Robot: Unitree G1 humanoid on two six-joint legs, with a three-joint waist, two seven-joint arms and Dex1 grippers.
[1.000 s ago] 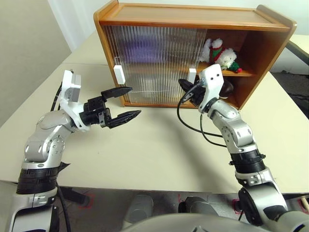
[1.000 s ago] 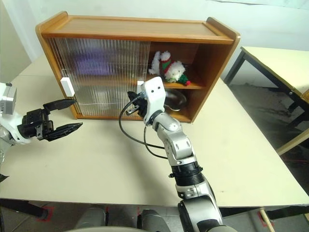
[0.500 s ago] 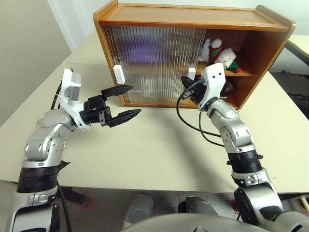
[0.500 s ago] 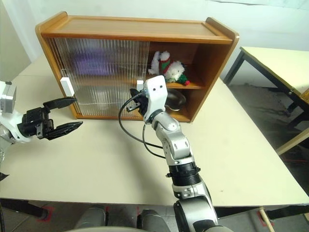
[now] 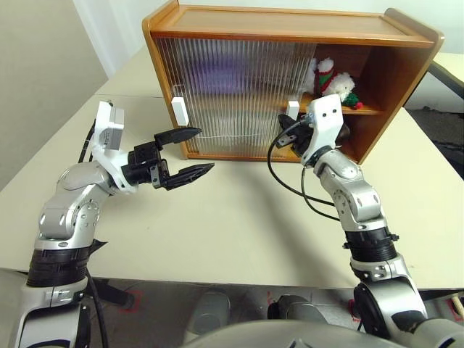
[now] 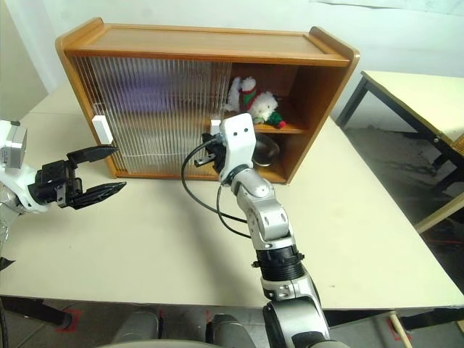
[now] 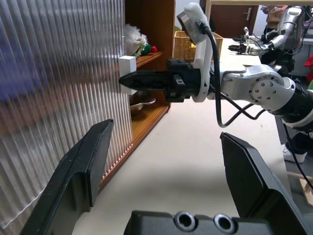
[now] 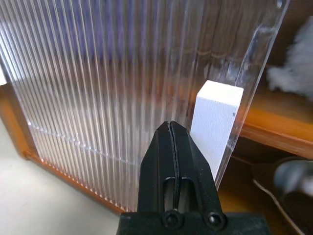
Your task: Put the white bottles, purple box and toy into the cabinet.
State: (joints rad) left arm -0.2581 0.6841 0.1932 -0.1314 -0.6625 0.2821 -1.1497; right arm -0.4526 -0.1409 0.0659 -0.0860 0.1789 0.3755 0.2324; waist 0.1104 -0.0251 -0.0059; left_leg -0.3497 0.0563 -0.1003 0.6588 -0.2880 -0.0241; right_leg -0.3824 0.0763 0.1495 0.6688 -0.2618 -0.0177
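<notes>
- The cabinet (image 5: 290, 32) stands at the back of the pale worktop (image 5: 239, 232), its open front facing the robot.
- Two ribbed translucent sliding doors (image 5: 232, 94) cover the left and middle of the front; the right end is uncovered.
- Each door carries a white rectangular handle: one (image 5: 179, 111) near the left edge, the other (image 5: 293, 110) at the right edge of the covered span.
- The right end effector (image 8: 170, 128) is pressed fully together, empty, its tip right at the side of the right-hand white handle (image 8: 215, 122). Whether it touches the handle is hard to tell.
- In the left wrist view the same closed tip (image 7: 128, 79) reaches the handle (image 7: 127, 63) at the door's edge.
- The left end effector (image 5: 193, 151) hangs above the worktop in front of the cabinet's left part, jaws spread wide and holding nothing, pointing toward the right arm.
- The toy (image 5: 332, 78) sits on the upper shelf in the open right end, white plush with red and green trim.
- Below it, on the lower shelf, lies a shallow silver dish (image 6: 262, 151), partly hidden by the right arm.
- A purple blur (image 5: 217, 76) shows through the ribbed doors on the upper shelf, likely the purple box; its outline cannot be made out.
- Another worktop (image 6: 413, 94) stands apart to the robot's right.
</notes>
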